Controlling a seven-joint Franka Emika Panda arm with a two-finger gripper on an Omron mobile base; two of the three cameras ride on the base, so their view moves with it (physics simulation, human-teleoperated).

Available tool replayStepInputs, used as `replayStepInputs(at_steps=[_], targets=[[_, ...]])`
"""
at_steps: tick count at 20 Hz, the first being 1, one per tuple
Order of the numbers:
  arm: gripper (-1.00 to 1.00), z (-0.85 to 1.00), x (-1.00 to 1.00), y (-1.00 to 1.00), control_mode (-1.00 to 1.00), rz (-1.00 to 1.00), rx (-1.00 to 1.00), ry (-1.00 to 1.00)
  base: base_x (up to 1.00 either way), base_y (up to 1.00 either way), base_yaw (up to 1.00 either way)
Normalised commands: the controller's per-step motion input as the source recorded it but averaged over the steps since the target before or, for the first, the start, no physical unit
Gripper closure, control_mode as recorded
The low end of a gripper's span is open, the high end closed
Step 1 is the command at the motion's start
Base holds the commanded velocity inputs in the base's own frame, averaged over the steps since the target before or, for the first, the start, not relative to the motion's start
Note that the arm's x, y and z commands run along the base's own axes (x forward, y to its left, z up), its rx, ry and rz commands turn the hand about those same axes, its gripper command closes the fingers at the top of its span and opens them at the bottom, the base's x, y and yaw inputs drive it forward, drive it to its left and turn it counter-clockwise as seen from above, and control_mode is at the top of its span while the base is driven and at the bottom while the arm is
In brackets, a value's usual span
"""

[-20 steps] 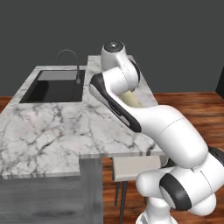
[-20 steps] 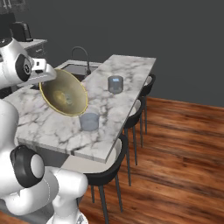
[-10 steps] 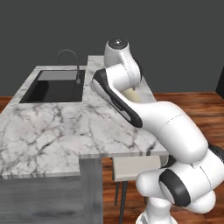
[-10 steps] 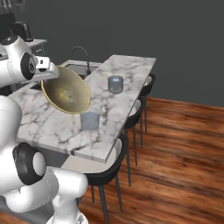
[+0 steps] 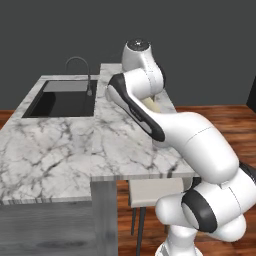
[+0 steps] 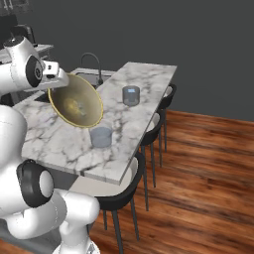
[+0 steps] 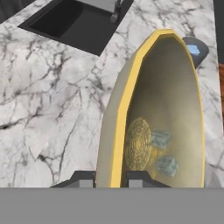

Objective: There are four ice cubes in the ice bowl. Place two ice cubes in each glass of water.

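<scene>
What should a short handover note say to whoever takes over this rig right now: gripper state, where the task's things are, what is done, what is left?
Gripper: shut on the rim of the ice bowl, held tilted steeply above the counter.
Ice cubes: two lie inside the bowl; one pale-blue cube shows in the far glass.
Near glass: below the bowl's lower rim; contents unclear.
Done: at least one cube delivered.
Left: tip out the rest until each glass holds two.

Marble counter (image 5: 60, 150), sink (image 5: 62, 98), stools (image 6: 126, 191)
</scene>
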Motion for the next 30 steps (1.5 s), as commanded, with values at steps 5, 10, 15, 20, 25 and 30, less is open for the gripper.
replayStepInputs(at_steps=[5,10,15,20,25,30], targets=[[1.0,0.08,0.0,0.0,-1.0,0.0,0.02,0.0,0.0,0.0,0.0],[1.0,0.11,0.0,-0.04,-1.0,0.0,0.04,0.0,0.0,0.0,0.0],[1.0,0.01,0.0,-0.01,-1.0,0.0,0.05,0.0,0.0,0.0,0.0],[1.0,0.0,0.0,-0.07,-1.0,0.0,0.05,0.0,0.0,0.0,0.0],[1.0,0.11,0.0,-0.14,-1.0,0.0,0.02,0.0,0.0,0.0,0.0],[1.0,0.05,0.0,-0.2,-1.0,0.0,0.02,0.0,0.0,0.0,0.0]])
